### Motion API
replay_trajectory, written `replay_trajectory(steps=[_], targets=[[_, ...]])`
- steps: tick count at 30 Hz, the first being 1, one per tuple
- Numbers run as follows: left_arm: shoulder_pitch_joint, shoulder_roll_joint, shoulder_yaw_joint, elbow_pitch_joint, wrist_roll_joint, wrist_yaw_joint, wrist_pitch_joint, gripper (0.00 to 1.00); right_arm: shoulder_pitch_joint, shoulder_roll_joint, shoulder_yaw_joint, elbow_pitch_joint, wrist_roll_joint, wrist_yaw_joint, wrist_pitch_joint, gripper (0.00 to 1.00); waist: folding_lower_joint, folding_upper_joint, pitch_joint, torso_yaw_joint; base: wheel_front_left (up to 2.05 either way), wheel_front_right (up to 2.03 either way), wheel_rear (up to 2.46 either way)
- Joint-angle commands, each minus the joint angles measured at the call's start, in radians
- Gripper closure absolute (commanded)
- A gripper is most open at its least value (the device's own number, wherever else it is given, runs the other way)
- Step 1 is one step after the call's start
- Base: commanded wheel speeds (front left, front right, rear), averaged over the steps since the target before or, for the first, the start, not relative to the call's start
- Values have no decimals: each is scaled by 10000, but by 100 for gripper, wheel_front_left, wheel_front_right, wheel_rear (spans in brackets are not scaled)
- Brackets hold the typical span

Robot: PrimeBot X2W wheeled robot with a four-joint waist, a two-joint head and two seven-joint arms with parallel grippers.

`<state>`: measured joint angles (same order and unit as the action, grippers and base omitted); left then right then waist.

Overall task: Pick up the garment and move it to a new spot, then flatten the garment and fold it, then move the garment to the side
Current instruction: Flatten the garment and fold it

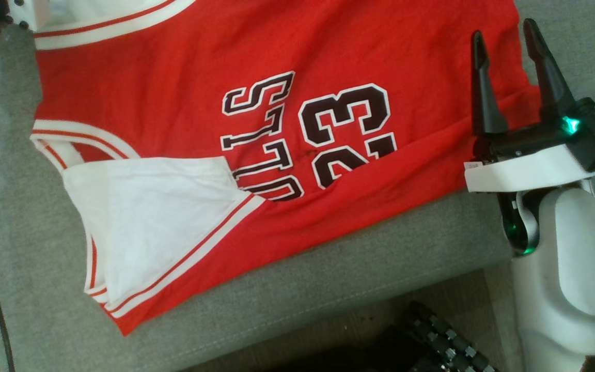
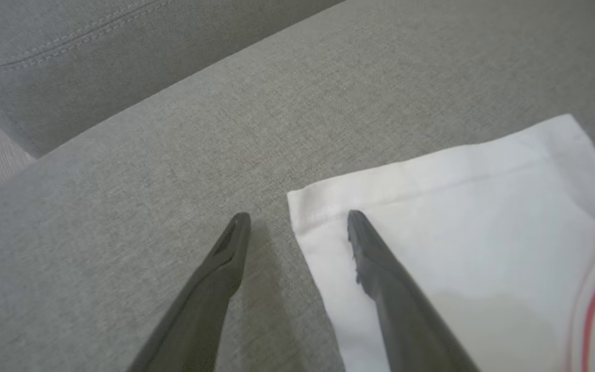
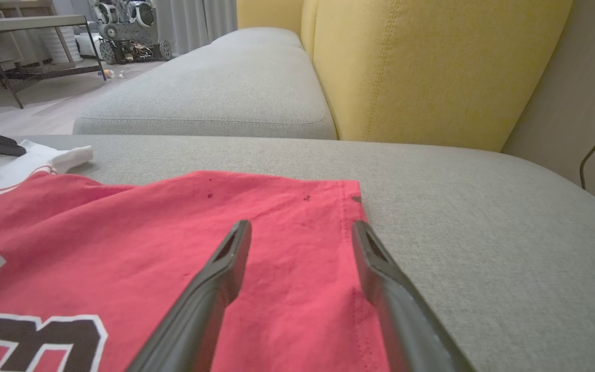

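Flattening, I'd say: jersey (image 1: 173, 93) spread on the sofa (image 1: 380, 279), right end effector (image 1: 503, 30) wide at its 3 o'clock hem, left end effector (image 2: 298, 216) wide too; next, pinch corners.

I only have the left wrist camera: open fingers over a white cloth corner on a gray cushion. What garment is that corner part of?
Observer: A red jersey with white trim and a black 23, spread on the gray sofa cushion.
Operator: Where is the right gripper?
Observer: The right gripper is open at the jersey's opposite end, one finger over red cloth, the other along the hemmed edge.
Operator: Is the jersey lying flat?
Observer: Mostly; one long crease runs from below the 23 toward the right gripper.
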<state>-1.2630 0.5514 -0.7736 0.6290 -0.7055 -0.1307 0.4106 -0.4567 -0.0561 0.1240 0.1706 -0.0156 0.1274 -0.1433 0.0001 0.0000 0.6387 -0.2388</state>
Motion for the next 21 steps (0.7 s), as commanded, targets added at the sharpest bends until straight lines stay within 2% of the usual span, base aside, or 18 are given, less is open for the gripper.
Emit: replay_trajectory(steps=[1,7,8,9,10,11,12,13,18,21], targets=[[-536,470,215,-152,27,1,-58,0,-60,57,192,-280,64,33,-64,0,-1,0,15,-46,0,0,0],[-792,575,-221,72,-124,1,44,0,-157,58,281,-179,163,33,-103,0,-1,0,50,-189,0,0,0],[-823,599,-284,93,-153,1,32,17,-171,58,286,-164,167,33,-109,0,-1,0,47,-204,0,0,0],[-853,627,-354,105,-163,1,-2,55,-183,58,287,-147,168,33,-113,0,-1,0,43,-218,0,0,0],[-879,655,-413,127,-169,1,-51,65,-196,58,285,-130,166,33,-115,0,-1,0,39,-230,0,0,0],[-894,668,-469,152,-206,1,-75,82,-208,58,283,-112,160,33,-114,0,-1,0,33,-241,0,0,0],[-908,678,-525,176,-252,1,-93,86,-218,58,283,-97,153,33,-112,0,-1,0,29,-248,0,0,0],[-924,690,-590,192,-292,1,-108,100,-229,58,281,-82,145,33,-108,0,-1,0,24,-253,0,0,0],[-1125,768,-781,230,-320,1,-700,100,-438,58,264,87,276,33,117,0,-1,0,-18,-265,0,0,0],[-1119,701,-844,333,-405,1,-1177,100,-754,58,-75,372,382,33,745,0,-1,0,-78,-215,0,0,0]])
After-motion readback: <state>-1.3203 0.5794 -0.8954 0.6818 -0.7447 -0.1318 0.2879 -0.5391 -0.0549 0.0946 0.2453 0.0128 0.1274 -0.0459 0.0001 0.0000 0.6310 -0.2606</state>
